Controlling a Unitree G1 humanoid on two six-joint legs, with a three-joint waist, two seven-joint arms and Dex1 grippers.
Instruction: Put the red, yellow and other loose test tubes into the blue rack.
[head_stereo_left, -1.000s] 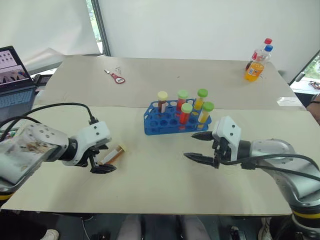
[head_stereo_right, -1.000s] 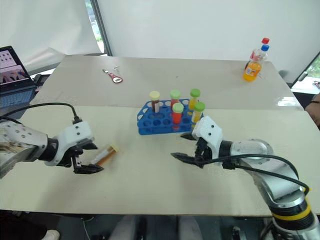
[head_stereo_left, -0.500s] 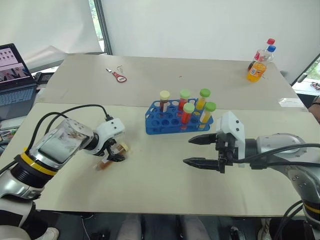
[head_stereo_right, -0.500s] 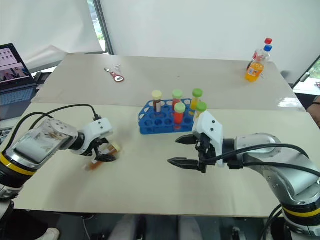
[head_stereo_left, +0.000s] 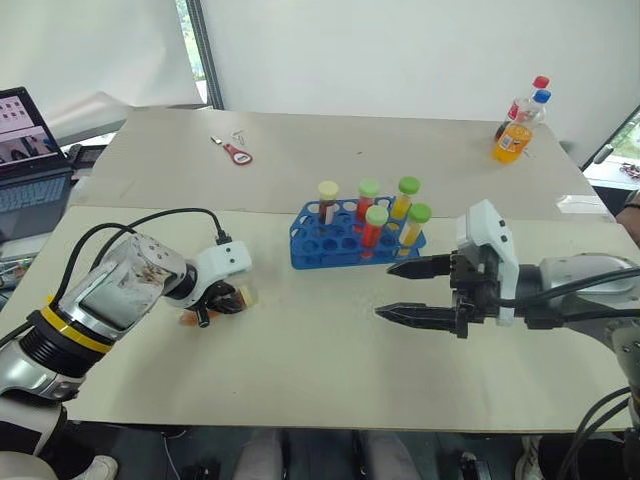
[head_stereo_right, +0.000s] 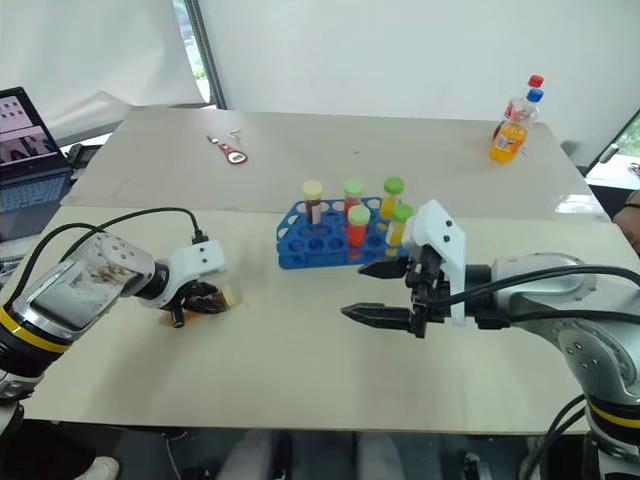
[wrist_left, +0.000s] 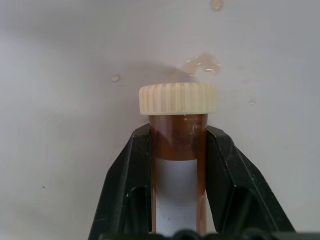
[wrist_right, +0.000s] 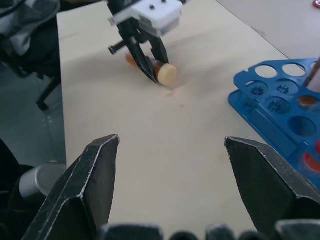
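Left arm: it is reaching out low over the near table from the robot's left, forearm slanting down toward the tabletop, a black cable looping over it.
Left gripper (head_stereo_left: 225, 297): it is pointing down and inward at the table, and its 2 black fingers (wrist_left: 129, 185) are pinching the loose tube from both sides just below the cap.
Loose test tube (wrist_left: 178, 150): brown-orange liquid, white label, ribbed cream cap (wrist_left: 178, 98). It is lying on the near table to the left of the rack, well apart from it, cap end sticking out past the fingertips.
Right arm: it is coming in from the robot's right, forearm roughly level above the table, wrist turned so the gripper is aiming toward the left.
Right gripper (head_stereo_left: 404, 290): it is hanging above the table in front of the rack's right end, its 2 fingers standing wide apart with nothing between them.
Blue rack (head_stereo_left: 318, 244): it is sitting at the middle of the near table, close to the seam with the far table. It is carrying 5 upright tubes: 1 with a cream cap (head_stereo_left: 328, 189) at the left and 4 with green caps (head_stereo_left: 376, 214), holding red and yellow liquid. Its front left holes are standing open.
Table (head_stereo_left: 300, 360): pale and matte.
Far table: a red bottle opener (head_stereo_left: 235, 154) and a drink bottle (head_stereo_left: 512, 132) with orange liquid are well away from both arms.
Laptop (head_stereo_left: 25, 150): open at the far left edge.
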